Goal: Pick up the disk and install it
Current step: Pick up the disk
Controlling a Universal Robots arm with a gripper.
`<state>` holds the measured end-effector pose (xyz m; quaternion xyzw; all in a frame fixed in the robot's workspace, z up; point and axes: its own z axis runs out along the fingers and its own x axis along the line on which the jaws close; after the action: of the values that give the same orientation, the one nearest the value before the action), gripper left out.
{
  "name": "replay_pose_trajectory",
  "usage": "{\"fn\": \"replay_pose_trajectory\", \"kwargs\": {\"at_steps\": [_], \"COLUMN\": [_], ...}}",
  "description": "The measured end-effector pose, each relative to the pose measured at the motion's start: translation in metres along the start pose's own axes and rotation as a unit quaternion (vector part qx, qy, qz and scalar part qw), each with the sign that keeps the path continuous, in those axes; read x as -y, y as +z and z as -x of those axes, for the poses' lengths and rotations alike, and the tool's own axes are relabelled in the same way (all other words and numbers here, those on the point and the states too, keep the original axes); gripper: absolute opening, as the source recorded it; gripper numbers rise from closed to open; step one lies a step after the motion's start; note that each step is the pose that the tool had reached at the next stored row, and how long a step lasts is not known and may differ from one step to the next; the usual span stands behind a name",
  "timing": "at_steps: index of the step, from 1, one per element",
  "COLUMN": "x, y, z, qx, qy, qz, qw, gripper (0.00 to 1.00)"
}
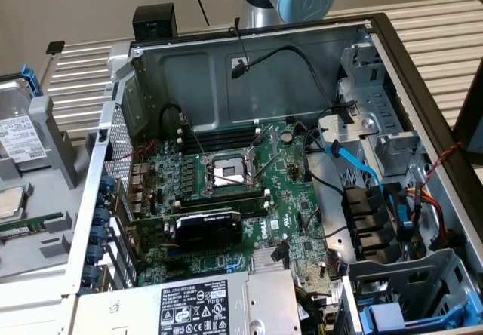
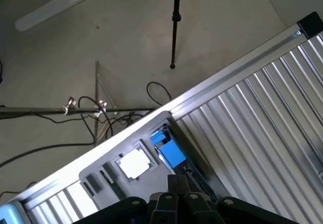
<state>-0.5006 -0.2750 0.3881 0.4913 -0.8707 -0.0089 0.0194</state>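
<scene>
Pick-up step, judged as not yet begun: tool (image 2: 177, 183) hanging above the surface (image 2: 262, 133) with its jaws pressing together, holding nothing. Disk (image 1: 15, 135) standing on edge in a grey rack (image 1: 56, 150) at the exterior view's left, outside the computer case (image 1: 249, 56), blue tab upward, long axis seeming upright; grasping is calling for spread jaws first

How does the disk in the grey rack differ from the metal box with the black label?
The disk wears a white label, the metal box a black one. The disk stands propped in the grey rack outside the computer case; the metal box lies flat inside it. The disk has a blue clip, the metal box shows none. Both are silver metal.
</scene>
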Motion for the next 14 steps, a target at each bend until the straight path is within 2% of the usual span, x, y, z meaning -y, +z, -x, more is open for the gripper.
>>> {"fn": "replay_pose_trajectory", "kwargs": {"at_steps": [3, 7, 11, 14], "x": [0.0000, 0.0000, 0.0000, 0.0001], "y": [0.0000, 0.0000, 0.0000, 0.0000], "z": [0.0000, 0.0000, 0.0000, 0.0001], "qx": [-0.0009, -0.0022, -0.0035, -0.0035], "qy": [-0.028, -0.064, -0.100, -0.127], "qz": [-0.0007, -0.0016, -0.0025, -0.0051], "qw": [0.9996, 0.9979, 0.9950, 0.9919], "gripper": [0.11, 0.11, 0.11, 0.11]}}
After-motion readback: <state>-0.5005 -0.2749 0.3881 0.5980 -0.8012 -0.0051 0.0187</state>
